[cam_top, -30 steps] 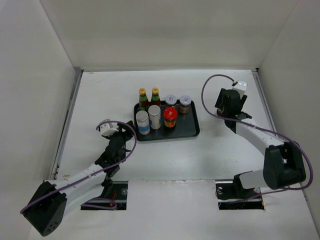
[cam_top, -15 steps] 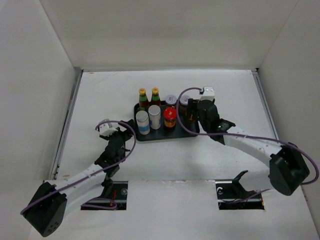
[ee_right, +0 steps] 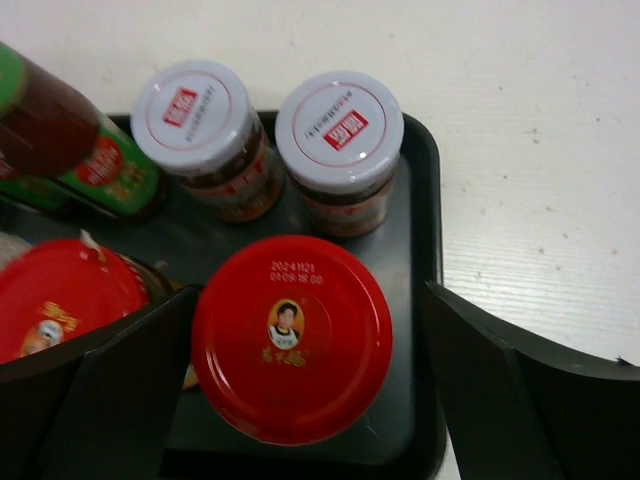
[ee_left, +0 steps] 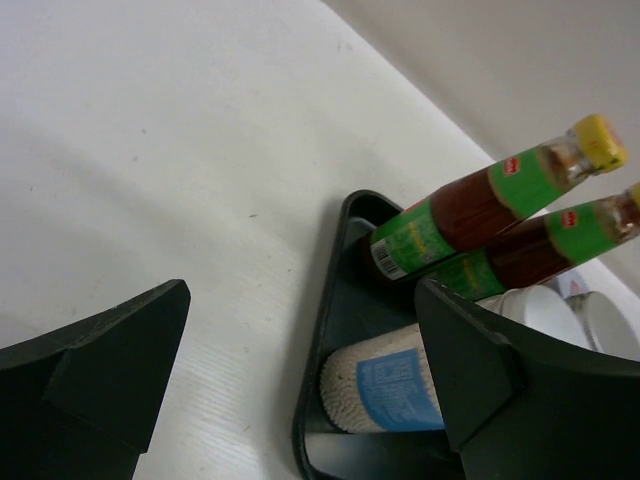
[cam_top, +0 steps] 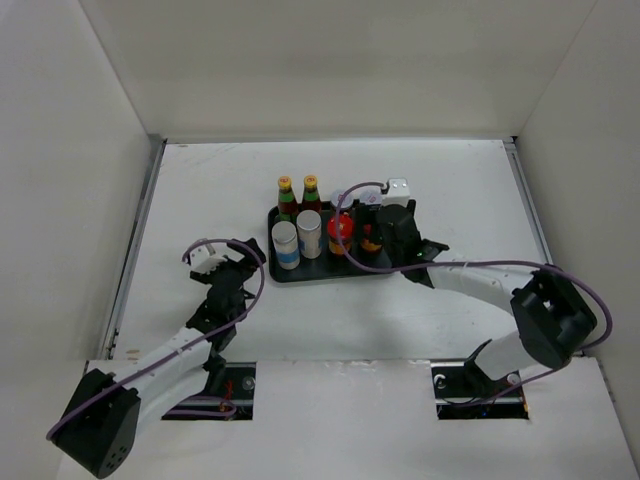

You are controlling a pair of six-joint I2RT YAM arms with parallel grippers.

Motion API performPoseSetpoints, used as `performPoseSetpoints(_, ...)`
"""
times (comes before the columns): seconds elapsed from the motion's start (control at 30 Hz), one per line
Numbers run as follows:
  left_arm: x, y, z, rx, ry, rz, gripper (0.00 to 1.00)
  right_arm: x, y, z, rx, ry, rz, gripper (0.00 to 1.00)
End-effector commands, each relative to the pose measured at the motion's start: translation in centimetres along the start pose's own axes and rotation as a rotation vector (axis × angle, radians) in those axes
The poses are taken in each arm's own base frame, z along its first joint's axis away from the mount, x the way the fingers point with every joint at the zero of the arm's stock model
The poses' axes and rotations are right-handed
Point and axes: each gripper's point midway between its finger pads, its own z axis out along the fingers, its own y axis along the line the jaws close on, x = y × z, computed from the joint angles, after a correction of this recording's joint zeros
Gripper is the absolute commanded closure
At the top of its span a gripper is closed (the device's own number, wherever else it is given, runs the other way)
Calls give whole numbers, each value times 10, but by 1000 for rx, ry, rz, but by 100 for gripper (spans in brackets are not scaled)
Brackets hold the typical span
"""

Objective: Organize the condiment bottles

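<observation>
Top, left arm: low, angled forward-right; left gripper [cam_top: 245, 262] near the left end of the tray [cam_top: 320, 270], apart from it.
Top, right arm: reaching left, right gripper [cam_top: 368, 236] over the tray, right half.
Left wrist: fingers [ee_left: 100, 350] spread wide over table [ee_left: 150, 150].
Right wrist: fingers [ee_right: 500, 400] spread astride a red jar [ee_right: 290, 335] standing in the tray.
</observation>
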Motion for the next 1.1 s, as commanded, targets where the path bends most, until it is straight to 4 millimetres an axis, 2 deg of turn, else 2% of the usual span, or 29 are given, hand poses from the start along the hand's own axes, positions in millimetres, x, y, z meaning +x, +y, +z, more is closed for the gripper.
performPoseSetpoints(0.0, -6, -8, 4, 1, -3, -41, 0, -58, 16, -12, -35, -180, 88, 0)
performPoseSetpoints(0.17, -5, -2, 6, -64, 26, 9, 0, -85, 3, -43, -54, -283, 154, 0)
performPoseSetpoints(0.27, -2, 7, 11, -129, 47, 20, 0, -88, -20, -54, -8, -330, 221, 0)
performPoseSetpoints(0.37, 2, 15, 12, -180, 68, 24, 0, -80, -58, -56, 93, -372, 288, 0)
performPoseSetpoints(0.5, 2, 15, 14, -209, 107, 52, 0, -59, -104, -55, 213, -389, 429, 0)
performPoseSetpoints(0.6, -2, 15, 20, -236, 125, 82, 0, -47, -125, -53, 258, -385, 498, 0)
performPoseSetpoints(0.67, -2, 14, 21, -238, 144, 77, 0, -43, -131, -52, 258, -381, 527, 0)
performPoseSetpoints(0.7, -2, 14, 21, -240, 143, 72, 0, -42, -132, -52, 252, -380, 535, 5)
performPoseSetpoints(0.73, -2, 14, 22, -240, 139, 62, 0, -42, -133, -53, 248, -380, 540, 17)
performPoseSetpoints(0.83, -2, 8, 21, -226, 138, 40, 0, -40, -136, -52, 252, -374, 543, 62)
performPoseSetpoints(0.87, -2, 9, 20, -225, 135, 40, 0, -39, -134, -51, 246, -364, 539, 73)
performPoseSetpoints(0.9, -2, 10, 20, -226, 134, 39, 0, -38, -132, -50, 241, -350, 535, 79)
performPoseSetpoints(0.97, -1, 13, 21, -231, 136, 30, 0, -37, -130, -47, 237, -327, 530, 81)
performPoseSetpoints(1.07, 4, 14, 20, -222, 157, 26, 0, -31, -124, -37, 235, -288, 502, 71)
